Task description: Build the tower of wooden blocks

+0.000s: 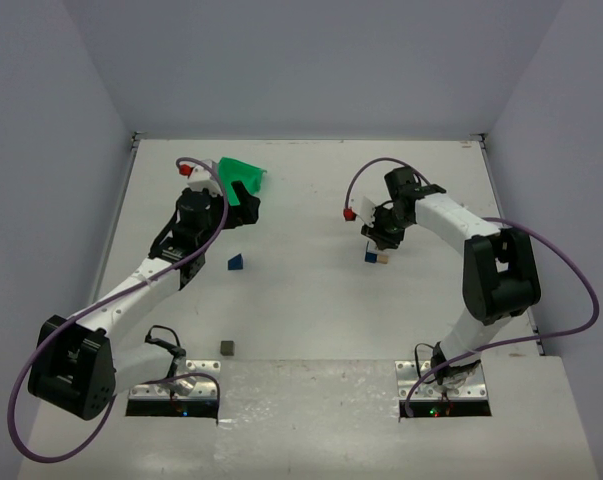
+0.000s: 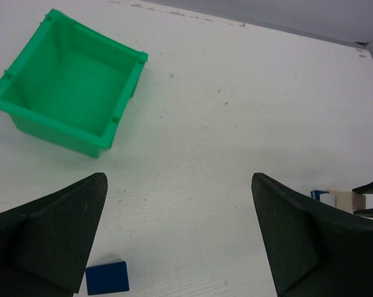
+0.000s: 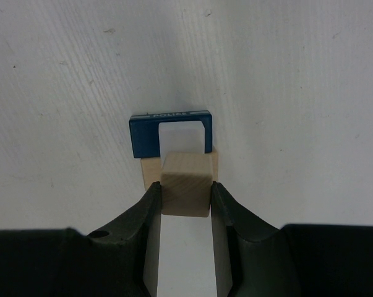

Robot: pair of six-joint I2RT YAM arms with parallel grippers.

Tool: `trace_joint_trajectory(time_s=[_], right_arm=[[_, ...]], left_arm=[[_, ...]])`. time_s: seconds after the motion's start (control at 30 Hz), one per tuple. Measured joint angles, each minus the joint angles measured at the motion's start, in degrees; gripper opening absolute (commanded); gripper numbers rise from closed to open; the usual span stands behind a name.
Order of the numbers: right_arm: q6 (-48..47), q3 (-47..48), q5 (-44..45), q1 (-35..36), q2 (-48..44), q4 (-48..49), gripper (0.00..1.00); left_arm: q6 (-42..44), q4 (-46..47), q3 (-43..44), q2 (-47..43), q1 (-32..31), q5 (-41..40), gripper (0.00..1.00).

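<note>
Your left jaws stand fully open and empty above the surface point(image 1: 311, 300), between the green bin point(image 2: 50, 127) and the blue wedge point(image 2: 107, 277), evidently waiting clear of the work. The dark cube point(image 1: 227, 347) lies loose near your bases. At right stands the wood block tower point(image 1: 377, 257). Your right jaws are clamped on a tan cube point(image 3: 186, 185), held over the tower's tan block beside the blue arch point(image 3: 169, 120), apparently for stacking.

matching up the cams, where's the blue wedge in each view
top external: blue wedge left of centre.
left wrist: wedge at the bottom edge, left of centre.
right wrist: not in it.
shared landmark: tower, right of centre in top external, far right in left wrist, centre in right wrist.
</note>
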Motion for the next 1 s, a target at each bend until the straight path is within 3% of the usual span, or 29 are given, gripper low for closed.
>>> trace_joint_trajectory(time_s=[1.0], right_arm=[[-1.7, 0.0, 0.2, 0.0, 0.0, -0.2, 0.26]], left_arm=[[0.2, -0.3, 0.4, 1.0, 0.0, 1.0, 1.0]])
